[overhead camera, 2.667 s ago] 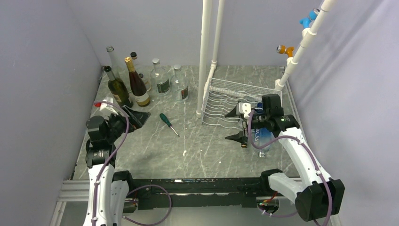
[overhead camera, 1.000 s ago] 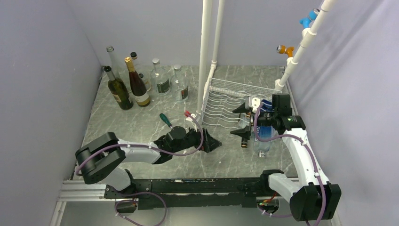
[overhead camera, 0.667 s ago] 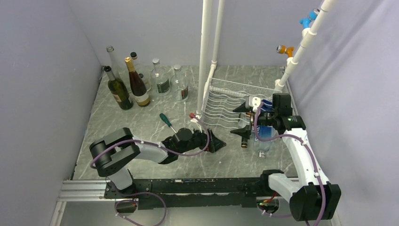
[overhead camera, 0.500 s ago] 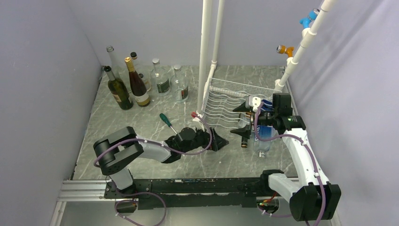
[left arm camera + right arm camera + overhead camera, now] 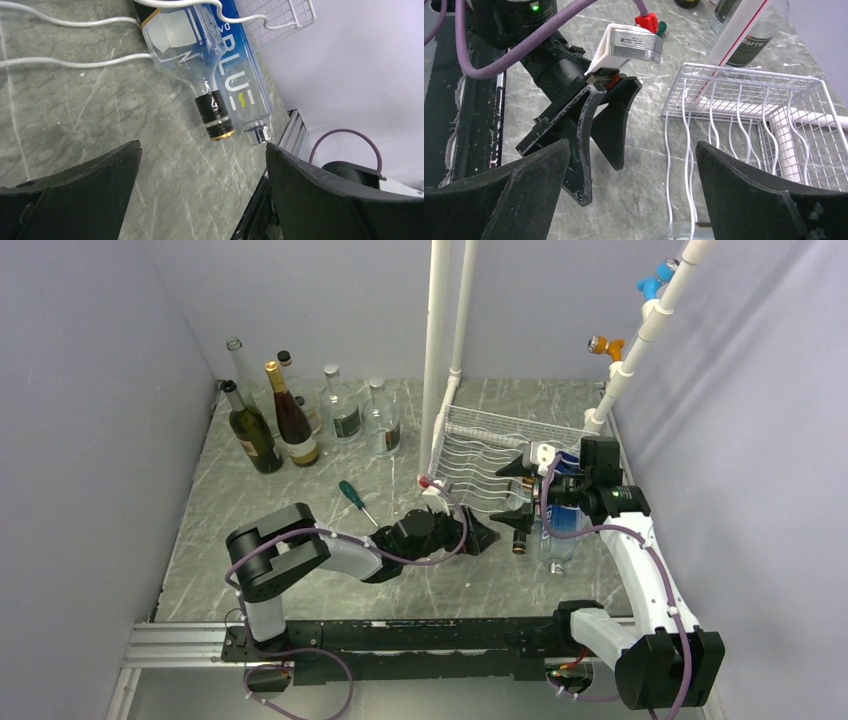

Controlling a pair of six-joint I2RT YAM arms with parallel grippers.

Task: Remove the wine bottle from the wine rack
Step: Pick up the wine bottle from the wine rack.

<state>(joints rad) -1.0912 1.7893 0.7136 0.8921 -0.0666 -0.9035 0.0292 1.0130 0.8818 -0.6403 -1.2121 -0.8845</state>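
Wine bottle [image 5: 518, 537], the clear one with a black neck and gold cap, lies in a trough at the right of the wine rack [image 5: 470, 445], its long axis running front to back and its neck poking out of the rack's near end. From overhead, a second bottle with a blue label [image 5: 562, 528] lies touching it on the right, so two bottles rest on the rack. The right gripper [image 5: 500, 497] hangs over the rack's near right part, directly above both bottle bodies, with its jaws spread wide. The left gripper [image 5: 488, 534] sits low at the rack's near edge, left of the necks, also spread and holding nothing. I judge the right arm the nearer one. Six more bottles [image 5: 290, 420] stand well to the rack's left, and one green screwdriver [image 5: 353, 498] lies between them and the rack.

The left wrist camera looks along the table at the rack's near end. Both necks point toward it and to the right, and the gold cap is ahead of the open fingers, not between them.

The right wrist camera looks down across the rack's empty left troughs. Its wide fingers frame the left gripper near the rack's corner. The bottles themselves lie almost wholly below the frame's edge.
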